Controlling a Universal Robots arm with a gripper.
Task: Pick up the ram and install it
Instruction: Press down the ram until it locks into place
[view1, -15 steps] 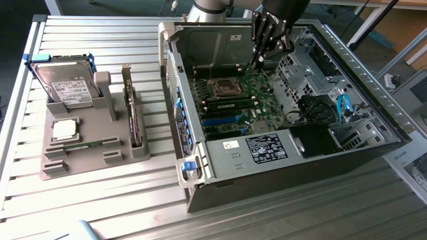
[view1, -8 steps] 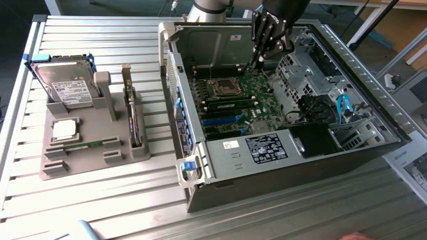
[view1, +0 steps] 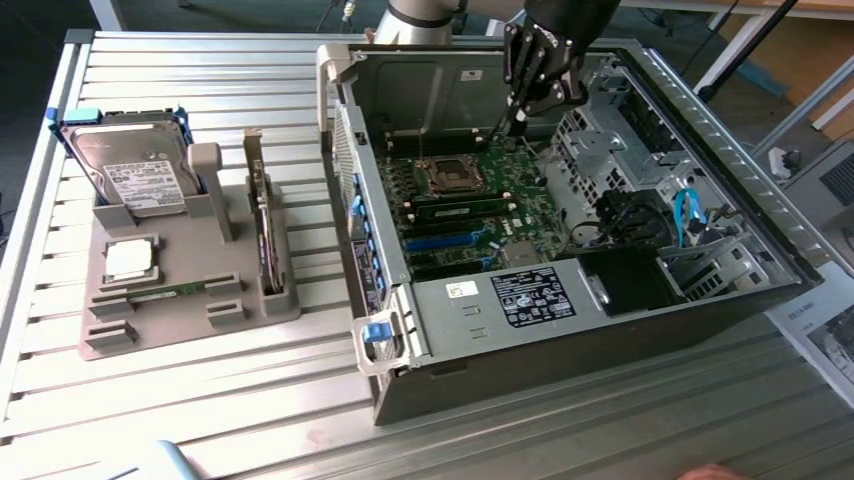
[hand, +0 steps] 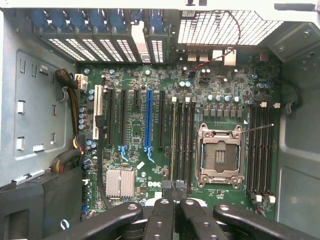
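Note:
A thin green ram stick (hand: 173, 142) stands on edge in the memory slot farthest from the open processor socket (hand: 220, 155). In the exterior view the ram (view1: 461, 207) lies as a green strip among the black slots of the motherboard (view1: 521, 215). My gripper (view1: 513, 120) hangs inside the open computer case (view1: 694, 300), above the board's far end. In the wrist view the gripper (hand: 175, 191) has its black fingers pressed together, in line with the end of that ram stick. Nothing shows between the fingers. Whether they touch the stick I cannot tell.
On the exterior view's left, a grey fixture (view1: 160, 325) carries a hard drive (view1: 134, 175), a square silver chip (view1: 128, 260), an upright card (view1: 267, 240) and a thin green strip (view1: 167, 292). Case walls, drive cages and cables (view1: 687, 215) hem in the board.

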